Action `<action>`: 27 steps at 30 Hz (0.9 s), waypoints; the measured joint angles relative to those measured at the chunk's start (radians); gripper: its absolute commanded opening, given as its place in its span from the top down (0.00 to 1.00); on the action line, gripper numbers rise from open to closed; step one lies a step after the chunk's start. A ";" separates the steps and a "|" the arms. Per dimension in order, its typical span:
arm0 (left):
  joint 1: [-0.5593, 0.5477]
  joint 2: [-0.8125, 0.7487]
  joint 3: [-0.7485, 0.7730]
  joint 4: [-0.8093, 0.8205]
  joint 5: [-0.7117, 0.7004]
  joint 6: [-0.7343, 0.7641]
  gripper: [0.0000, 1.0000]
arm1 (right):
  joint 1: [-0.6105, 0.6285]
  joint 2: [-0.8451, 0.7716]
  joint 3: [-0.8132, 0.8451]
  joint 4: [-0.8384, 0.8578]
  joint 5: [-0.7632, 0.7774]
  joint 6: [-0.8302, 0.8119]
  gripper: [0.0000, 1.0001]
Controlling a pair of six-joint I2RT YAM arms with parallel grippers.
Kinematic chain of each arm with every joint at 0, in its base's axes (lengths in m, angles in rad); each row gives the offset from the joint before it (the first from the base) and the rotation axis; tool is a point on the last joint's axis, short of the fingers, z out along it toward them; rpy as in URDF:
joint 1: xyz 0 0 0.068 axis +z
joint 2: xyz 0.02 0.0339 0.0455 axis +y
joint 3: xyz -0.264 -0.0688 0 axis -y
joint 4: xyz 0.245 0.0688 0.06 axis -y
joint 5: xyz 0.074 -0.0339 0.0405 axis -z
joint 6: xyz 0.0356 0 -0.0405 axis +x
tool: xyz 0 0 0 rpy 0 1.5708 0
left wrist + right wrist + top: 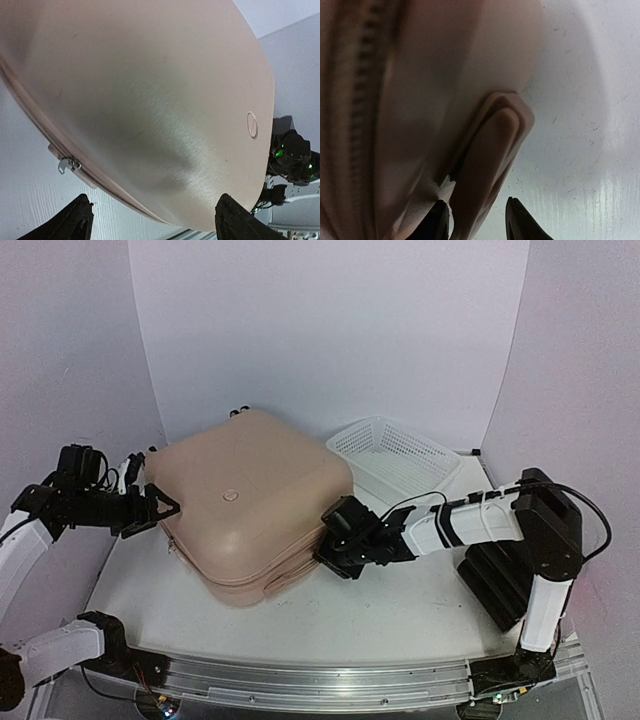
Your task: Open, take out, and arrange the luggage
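Observation:
The luggage [250, 505] is a large pale pink hard-shell suitcase lying flat and zipped shut on the table, wheels at the far end. My left gripper [165, 508] is at its left corner, open, with the rounded shell [150, 100] filling the view just beyond the spread fingers [235, 220]. A silver zip pull [67, 164] hangs on the seam. My right gripper [328, 543] is against the suitcase's right side. Its jaws straddle the pink side handle [490, 160], with a small gap left at one finger [520, 222].
A white mesh plastic basket [395, 455] stands tilted at the back right, just beyond the suitcase. A black block [495, 580] lies on the table [400, 610] under the right arm. White walls close in the back and sides.

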 measured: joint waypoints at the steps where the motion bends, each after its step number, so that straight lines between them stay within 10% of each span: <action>1: 0.000 -0.026 -0.021 -0.004 -0.019 -0.018 0.17 | 0.000 0.010 0.025 -0.024 0.014 -0.019 0.76; 6: 0.000 -0.148 -0.102 -0.010 -0.114 -0.121 0.23 | -0.038 0.039 0.110 -0.139 0.049 -0.096 1.00; 16: -0.024 -0.177 -0.224 0.036 -0.123 -0.191 0.31 | -0.290 0.133 0.289 -0.257 -0.065 -0.397 1.00; 27: -0.388 -0.091 -0.422 0.362 -0.232 -0.113 0.47 | -0.365 0.173 0.373 -0.341 -0.245 -0.547 1.00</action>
